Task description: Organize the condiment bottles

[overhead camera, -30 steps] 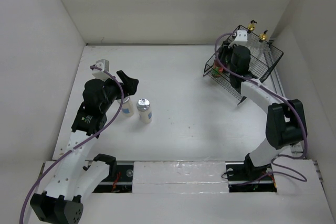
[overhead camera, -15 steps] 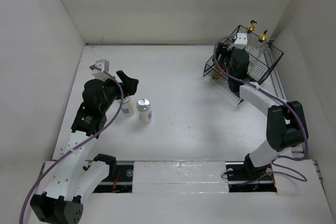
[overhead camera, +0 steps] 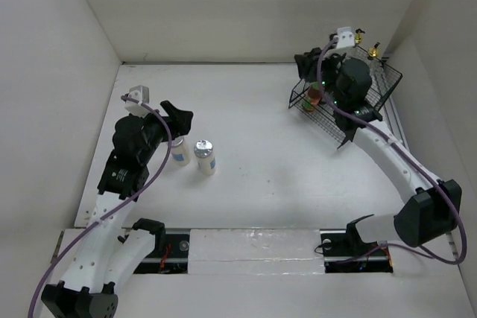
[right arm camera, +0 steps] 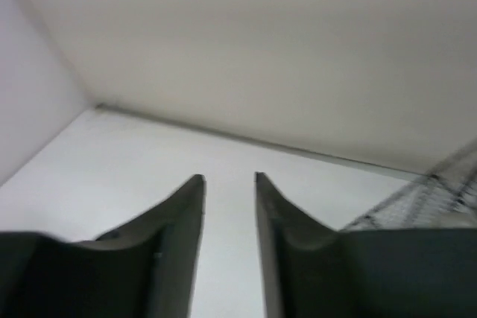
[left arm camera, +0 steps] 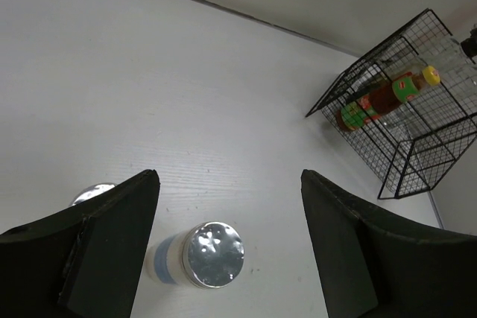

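Note:
Two short white bottles with silver caps stand left of centre, one (overhead camera: 205,157) right of the other (overhead camera: 179,153). My left gripper (overhead camera: 179,120) hovers above them, open and empty. In the left wrist view the nearer bottle (left arm camera: 212,255) sits between the wide-open fingers (left arm camera: 104,240) and the other (left arm camera: 92,194) peeks past the left finger. The yellow-capped bottle (left arm camera: 384,94) lies in the black wire basket (overhead camera: 376,94). Two gold pourers (overhead camera: 358,35) show at the basket's far side. My right gripper (overhead camera: 305,63) is above the basket's left end, narrowly open and empty (right arm camera: 229,180). A black-capped bottle shows.
White walls enclose the table on the left, back and right. The basket (left arm camera: 417,158) sits tilted in the far right corner against the right wall. The arm bases and a rail run along the near edge (overhead camera: 253,247).
My right arm has lifted and swung its gripper up above the basket's left end. My left gripper has shifted slightly above the white bottles. The bottles have not moved.

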### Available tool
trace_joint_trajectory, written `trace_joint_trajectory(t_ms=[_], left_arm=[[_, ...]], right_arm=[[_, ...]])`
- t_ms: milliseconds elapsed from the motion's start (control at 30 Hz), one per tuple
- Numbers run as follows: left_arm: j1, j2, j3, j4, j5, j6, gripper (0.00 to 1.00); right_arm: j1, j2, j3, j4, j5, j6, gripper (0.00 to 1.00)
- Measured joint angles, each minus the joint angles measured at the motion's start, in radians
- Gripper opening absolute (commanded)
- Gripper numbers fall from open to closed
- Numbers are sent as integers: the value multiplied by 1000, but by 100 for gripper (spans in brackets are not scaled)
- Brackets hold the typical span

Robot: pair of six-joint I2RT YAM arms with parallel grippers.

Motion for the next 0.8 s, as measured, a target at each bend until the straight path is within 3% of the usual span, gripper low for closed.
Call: trace_joint_trajectory(t_ms=[33, 100, 133, 200, 267, 367, 633, 800], left_arm=[[0, -8, 4, -6, -10, -1, 73], [0, -22, 15, -11, -29, -4, 74], [0, -32, 21, -12, -47, -8, 74], [0, -55, 29, -14, -71, -16, 74], [0, -72, 34, -16, -89, -23, 74], [0, -83, 36, -19, -108, -27, 75], [0, -86, 36, -22, -135, -30, 75], [0, -87, 36, -23, -138, -30, 75]], right_arm=[[30, -1, 7, -17, -43, 0, 26], [110, 5, 7, -53, -135, -5, 29], [153, 15, 7, -72, -182, -5, 50], [235, 48, 7, -113, -260, -12, 71], [311, 91, 7, -157, -319, -31, 86], [407, 165, 14, -232, -364, -63, 97], [615, 367, 122, -384, -299, -145, 100], [634, 441, 167, -405, -233, -153, 100]])
